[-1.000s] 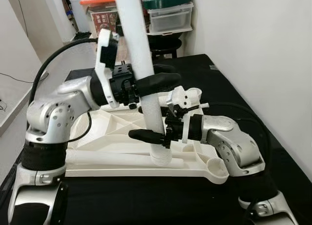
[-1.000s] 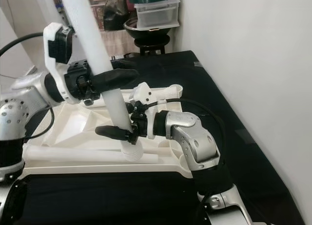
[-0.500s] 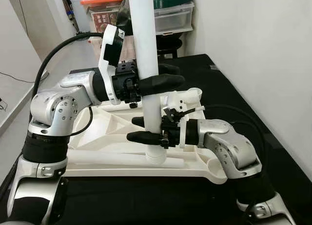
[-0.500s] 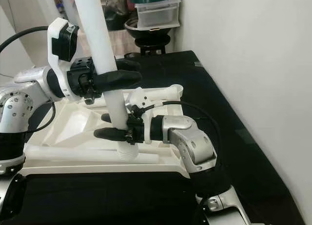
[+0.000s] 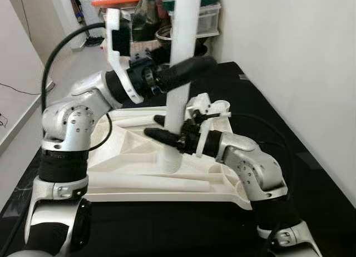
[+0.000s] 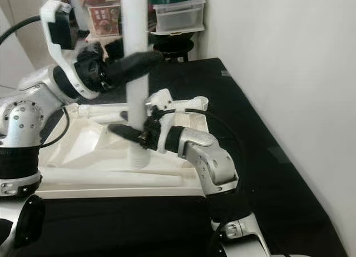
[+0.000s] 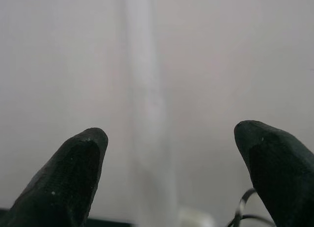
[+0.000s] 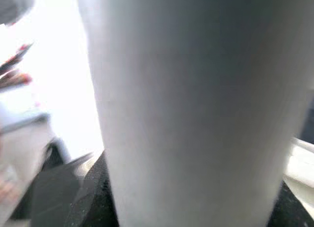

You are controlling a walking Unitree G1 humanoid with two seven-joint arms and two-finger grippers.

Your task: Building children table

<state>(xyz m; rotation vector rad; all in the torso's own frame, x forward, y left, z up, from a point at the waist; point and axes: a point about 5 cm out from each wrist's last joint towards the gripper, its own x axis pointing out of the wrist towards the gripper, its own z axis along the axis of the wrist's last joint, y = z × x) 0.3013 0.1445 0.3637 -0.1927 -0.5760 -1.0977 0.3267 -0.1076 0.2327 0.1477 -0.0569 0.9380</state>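
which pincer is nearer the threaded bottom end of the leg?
Right. The right pincer grips the white table leg low, just above its threaded end over the upturned tabletop. The left pincer is open around the leg much higher up.

Layout: children's table parts on the tabletop, seen from the robot's head.

Tabletop (image 5: 267,95) runs 6 to 12 o'clock, wall along its 3 o'clock side. Upturned table panel (image 5: 133,173) lies on it, centre to 9 o'clock. Table leg (image 5: 179,95) is held near upright above the panel's middle, threaded end down. Left pincer (image 5: 186,69) is open around the leg high up from 9 o'clock; right pincer (image 5: 164,129) holds it lower down from 3 o'clock, just above the panel. Storage boxes (image 5: 192,18) stacked beyond the tabletop at 12 o'clock. Floor (image 5: 22,101) at 9 o'clock.
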